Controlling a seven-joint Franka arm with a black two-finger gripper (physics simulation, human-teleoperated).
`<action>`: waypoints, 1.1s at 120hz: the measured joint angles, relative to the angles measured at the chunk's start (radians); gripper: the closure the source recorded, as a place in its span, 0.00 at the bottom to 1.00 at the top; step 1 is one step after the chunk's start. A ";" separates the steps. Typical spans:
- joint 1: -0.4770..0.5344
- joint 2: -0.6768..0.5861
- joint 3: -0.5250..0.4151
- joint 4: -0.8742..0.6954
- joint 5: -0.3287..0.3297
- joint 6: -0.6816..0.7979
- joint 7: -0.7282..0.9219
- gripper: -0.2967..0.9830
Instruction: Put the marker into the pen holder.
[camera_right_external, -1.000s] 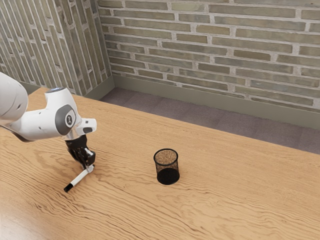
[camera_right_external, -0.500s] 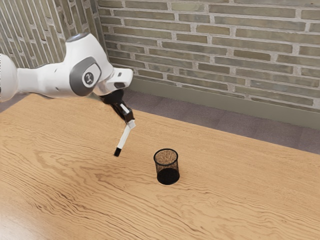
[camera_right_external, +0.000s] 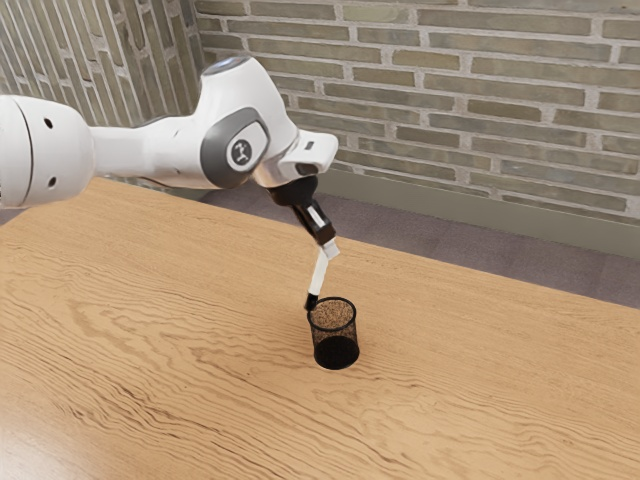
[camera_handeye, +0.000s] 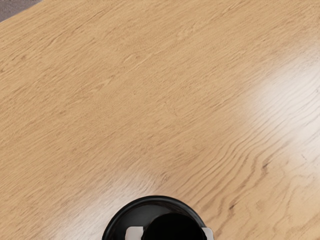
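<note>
Claw (camera_right_external: 328, 244): closed on the marker, one finger to each side of it, angled downward and raised above the desk
Marker (camera_right_external: 320, 272): held near its upper end, off the desk, white body with a black end pointing down; leaning, its lower end toward the exterior view's left; not inside the pen holder
Black end (camera_right_external: 312, 300): right by the rim of the pen holder, on the exterior view's left; in the wrist view it overlaps the mouth; whether it touches the rim I cannot tell
Pen holder (camera_right_external: 336, 351): round, black mesh, dark at the base, upright on the desk, just below the marker
Arm (camera_right_external: 235, 125): white with grey trim, reaching in from the exterior view's left, its hand tipped over the pen holder
Desk (camera_right_external: 480, 375): pale wood with wavy grain, a bright sheen on part of it in the wrist view
Beyond the desk: purplish-grey floor (camera_right_external: 450, 240), grey-green baseboard (camera_right_external: 480, 208), brick wall (camera_right_external: 450, 85) with light mortar
</note>
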 joint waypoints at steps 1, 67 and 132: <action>-0.002 0.001 0.000 0.001 0.000 0.000 0.000 0.84; -0.008 0.152 -0.009 0.067 0.000 -0.003 0.000 0.83; 0.102 -0.201 0.065 0.184 0.175 -0.447 0.144 0.29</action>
